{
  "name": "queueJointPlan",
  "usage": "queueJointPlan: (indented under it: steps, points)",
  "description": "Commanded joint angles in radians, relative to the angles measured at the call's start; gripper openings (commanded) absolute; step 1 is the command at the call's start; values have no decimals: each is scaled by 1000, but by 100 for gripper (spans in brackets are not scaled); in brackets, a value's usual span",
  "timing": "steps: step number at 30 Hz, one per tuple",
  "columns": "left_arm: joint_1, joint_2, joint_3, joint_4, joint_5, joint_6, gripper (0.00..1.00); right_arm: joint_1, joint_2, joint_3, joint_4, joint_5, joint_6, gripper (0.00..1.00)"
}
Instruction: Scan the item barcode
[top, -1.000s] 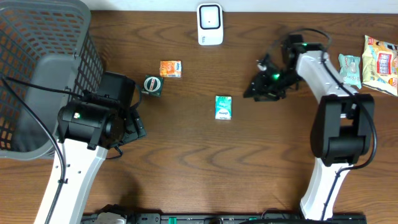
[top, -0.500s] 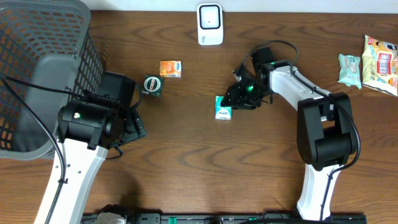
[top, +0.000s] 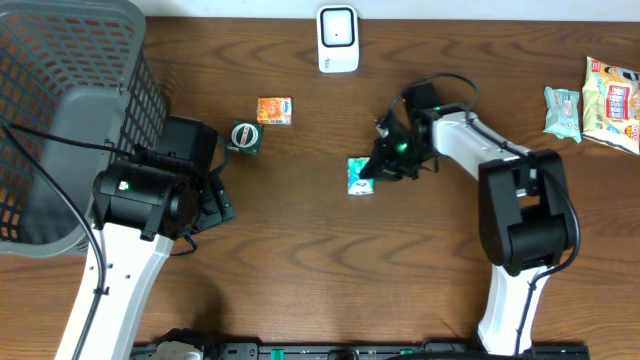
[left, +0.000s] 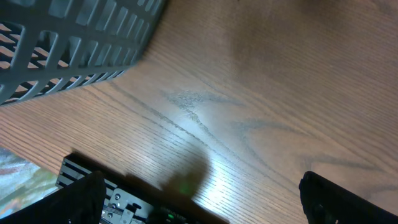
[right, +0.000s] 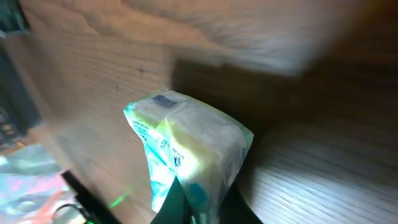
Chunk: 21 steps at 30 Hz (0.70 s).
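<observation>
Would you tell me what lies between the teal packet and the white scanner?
Nothing: bare table between teal packet and white scanner, seen overhead.

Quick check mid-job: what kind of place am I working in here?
Most likely a mock shop checkout: a white barcode scanner at the far edge of the table, a grey shopping basket on the left, snack packets on the right, a teal packet in the right claw.

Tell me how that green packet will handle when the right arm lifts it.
Likely light and soft: the green packet looks like a puffy film wrapper. The right gripper pinches it at one end only, so it may sag or swing. The glossy film could slip; being flat, it shouldn't roll.
</observation>
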Motion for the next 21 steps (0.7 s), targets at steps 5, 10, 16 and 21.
queueJointPlan:
  steps: [5, 10, 16, 21]
  points:
    - [5, -2, 0, -4, 5, -13, 98, -171, -99, -5, -3, -356, -281, 1]
    - [5, -2, 0, -3, 5, -13, 98, -250, -98, -5, -14, -560, -404, 1]
    - [5, -2, 0, -3, 5, -13, 98, -265, -98, -5, -4, -810, -571, 1]
    - [5, -2, 0, -3, 5, -13, 98, -255, -98, -5, 48, -865, -538, 1]
